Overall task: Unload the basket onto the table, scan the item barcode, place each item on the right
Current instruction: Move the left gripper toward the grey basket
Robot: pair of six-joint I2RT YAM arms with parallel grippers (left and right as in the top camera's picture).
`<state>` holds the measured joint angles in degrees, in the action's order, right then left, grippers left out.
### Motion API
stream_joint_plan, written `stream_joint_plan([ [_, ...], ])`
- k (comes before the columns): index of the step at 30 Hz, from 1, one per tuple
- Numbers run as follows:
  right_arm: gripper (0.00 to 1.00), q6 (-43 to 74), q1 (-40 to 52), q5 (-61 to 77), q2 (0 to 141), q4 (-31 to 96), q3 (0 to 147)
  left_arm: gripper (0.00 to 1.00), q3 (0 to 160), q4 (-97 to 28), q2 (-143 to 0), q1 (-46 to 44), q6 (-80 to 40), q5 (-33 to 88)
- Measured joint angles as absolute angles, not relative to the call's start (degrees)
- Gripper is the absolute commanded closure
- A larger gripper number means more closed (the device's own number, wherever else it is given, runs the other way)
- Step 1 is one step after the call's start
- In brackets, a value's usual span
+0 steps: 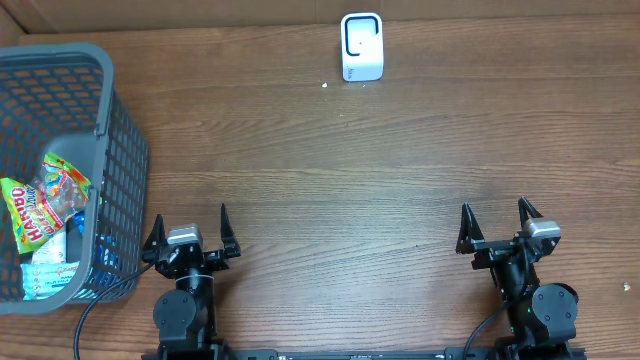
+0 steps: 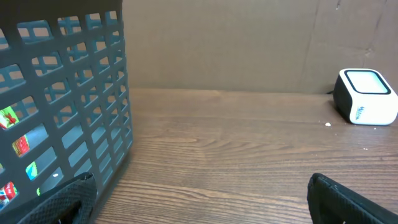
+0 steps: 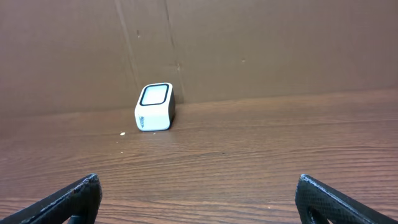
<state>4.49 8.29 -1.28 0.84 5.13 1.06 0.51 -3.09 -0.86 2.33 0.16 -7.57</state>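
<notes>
Candy bag (image 1: 38, 212) is lying in the basket (image 1: 122, 140) on the bench (image 1: 330, 180), well apart from the scanner (image 1: 361, 47); we are holding left fingers (image 1: 225, 228) and right fingers (image 1: 466, 226) wide open, empty

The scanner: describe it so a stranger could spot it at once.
On the wooden table, look to the far edge by the cardboard wall. The scanner stands there alone, away from the gray basket. It is a small white box with a black-framed window.
</notes>
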Motion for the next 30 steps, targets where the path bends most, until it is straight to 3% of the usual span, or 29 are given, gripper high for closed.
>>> stream_joint_plan([
  [20,0.00,4.49,8.29,-1.30,0.84,5.15,1.06,0.00,9.28,-7.86,-6.44,2.33,0.16,-5.61],
  [30,0.00,4.49,8.29,-1.28,0.84,5.13,1.06,0.00,12.91,-1.10,-15.11,2.33,-0.27,-3.75],
])
